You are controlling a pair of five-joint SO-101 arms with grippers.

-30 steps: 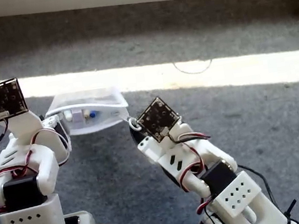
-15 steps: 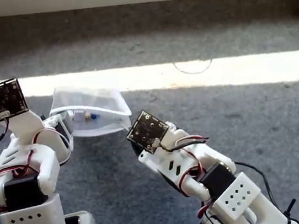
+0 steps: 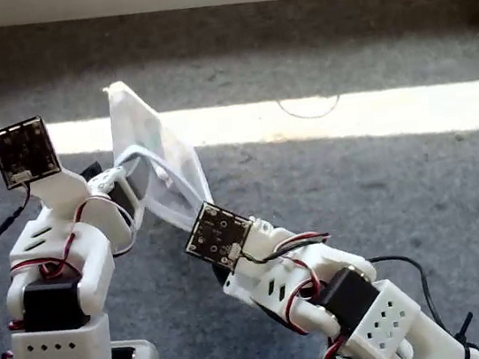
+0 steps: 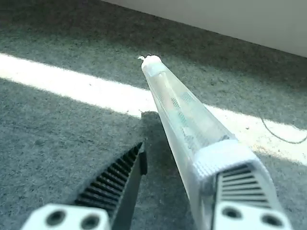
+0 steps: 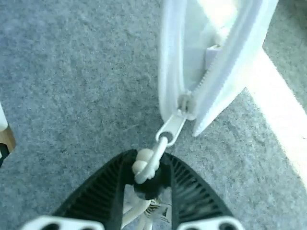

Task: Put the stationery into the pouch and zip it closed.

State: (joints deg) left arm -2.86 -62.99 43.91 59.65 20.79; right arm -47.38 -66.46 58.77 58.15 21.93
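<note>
Currently clamped on the zipper pull with the right gripper, at the near lower corner of the pouch. Left gripper with jaws apart, one lying along the pouch's edge. Tilted up off the worktop, long axis rising away from the pull. Probably calls for drawing along that axis, right arm nearest.

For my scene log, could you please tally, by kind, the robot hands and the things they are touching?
Pouch: 1
Zipper pull: 1
Hands: 2, the left hand and the right hand
Total: 4
</note>
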